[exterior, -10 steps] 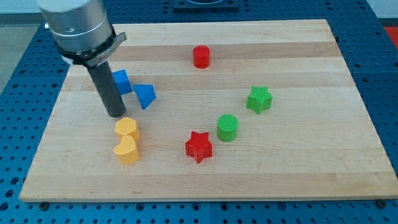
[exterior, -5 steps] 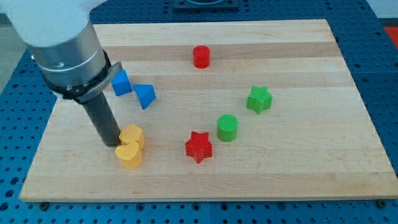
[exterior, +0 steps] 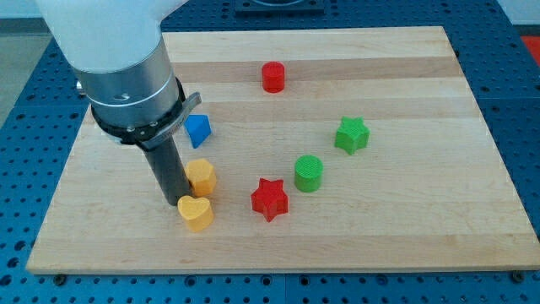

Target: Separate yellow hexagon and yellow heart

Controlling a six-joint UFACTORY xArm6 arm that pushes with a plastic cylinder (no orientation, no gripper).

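Observation:
The yellow hexagon (exterior: pixel 202 176) lies left of the board's middle, with the yellow heart (exterior: pixel 197 213) just below it; the two look to be touching or nearly so. My tip (exterior: pixel 173 201) stands on the board right against their left side, level with the gap between them. The rod rises from there to the grey arm body at the view's upper left.
A blue triangle block (exterior: pixel 198 130) sits above the hexagon; the arm hides another blue block. A red star (exterior: pixel 270 199), green cylinder (exterior: pixel 309 172), green star (exterior: pixel 352 134) and red cylinder (exterior: pixel 272 77) lie to the right. The wooden board (exterior: pixel 405 228) ends near the view's bottom.
My tip moved down and to the right, pushing the yellow hexagon and heart rightward. The arm body now covers the left blue block.

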